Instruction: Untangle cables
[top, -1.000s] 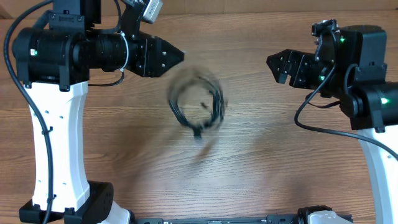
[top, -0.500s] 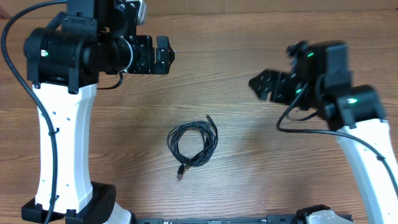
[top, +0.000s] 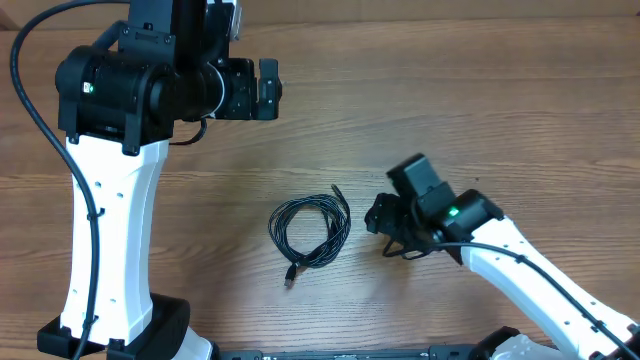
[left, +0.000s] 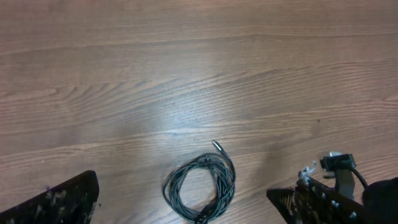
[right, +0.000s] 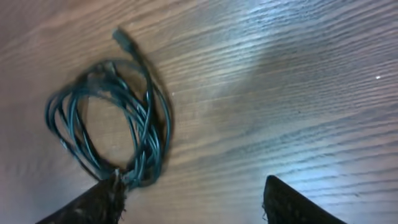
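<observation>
The cables (top: 310, 232) lie wound together in one loose black coil, flat on the wooden table (top: 480, 120), a little below the middle of the overhead frame. One plug (top: 335, 188) sticks out from the coil's upper right edge, and another connector (top: 289, 277) trails off its lower left edge; both rest on the wood. We see several turns in the loop but cannot tell the strands apart.

Just to the right of the coil in the overhead view is the right gripper (top: 375, 222), pointing left at the coil with a strip of bare wood between them. Its wrist camera shows the coil filling the left half of the frame. Its two fingers (right: 93, 202) sit in the bottom corners, spread wide apart. The left-hand fingertip overlaps the coil's lower end in that picture, and we cannot tell whether it touches.

The left gripper (top: 268, 88) is in the upper left of the overhead frame, well apart from the coil. In its wrist view its fingers (left: 65, 199) sit at the bottom corners, also spread wide, and the coil appears small at the bottom centre between them.
</observation>
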